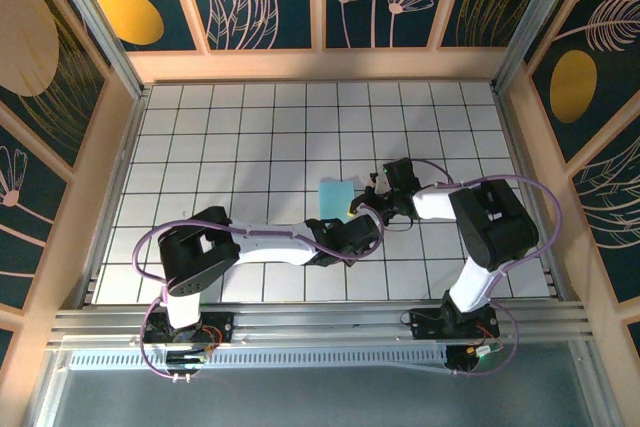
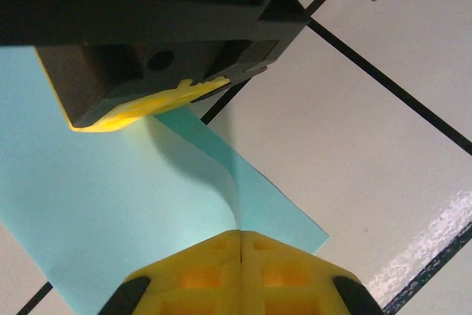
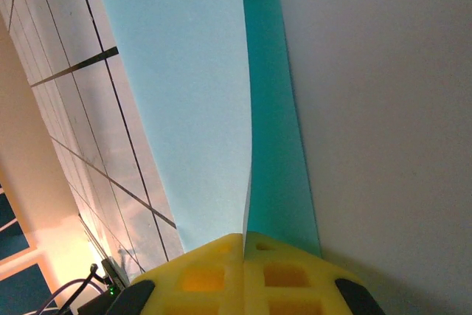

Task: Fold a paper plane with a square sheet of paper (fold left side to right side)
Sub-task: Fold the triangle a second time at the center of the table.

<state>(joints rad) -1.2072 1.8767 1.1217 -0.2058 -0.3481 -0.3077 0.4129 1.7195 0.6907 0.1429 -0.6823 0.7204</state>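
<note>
The square sheet of paper (image 1: pixel 332 194) is light blue and lies on the white grid table near the middle. At its right edge both grippers meet. My left gripper (image 1: pixel 364 221) comes in from the near left. In the left wrist view its yellow jaws (image 2: pixel 241 235) are shut on a lifted, curling edge of the sheet (image 2: pixel 110 204). My right gripper (image 1: pixel 373 197) reaches in from the right. Its jaws (image 3: pixel 243 237) are shut on a raised layer of the sheet (image 3: pixel 192 94), with a darker lower layer (image 3: pixel 276 145) flat on the table. The paper plane is out of view.
The right gripper's dark body and one yellow fingertip (image 2: pixel 140 112) hang close above the sheet in the left wrist view. The gridded table (image 1: pixel 250 127) is walled by wooden panels (image 1: pixel 320 65) at the back and sides. A metal rail (image 1: pixel 320 325) runs along the near edge.
</note>
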